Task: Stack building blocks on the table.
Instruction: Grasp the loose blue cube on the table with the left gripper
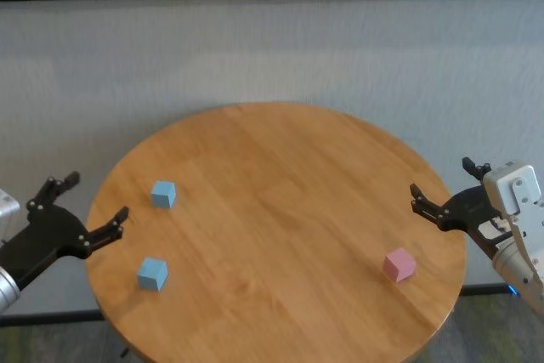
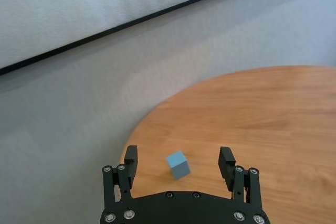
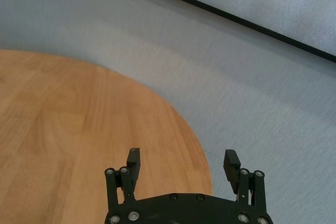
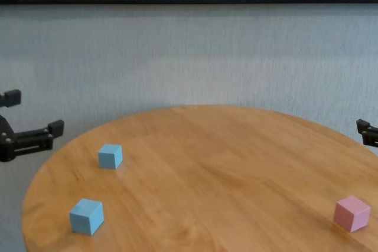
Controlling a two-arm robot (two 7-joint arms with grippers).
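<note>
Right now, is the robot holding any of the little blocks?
No. The left gripper and the right gripper are both open and empty at the table's edges. The two blue blocks and the pink block sit untouched.

No readable text, labels, brands, numbers or signs anywhere: none on the blocks, the wooden surface, either end effector, or the pale wall behind.
</note>
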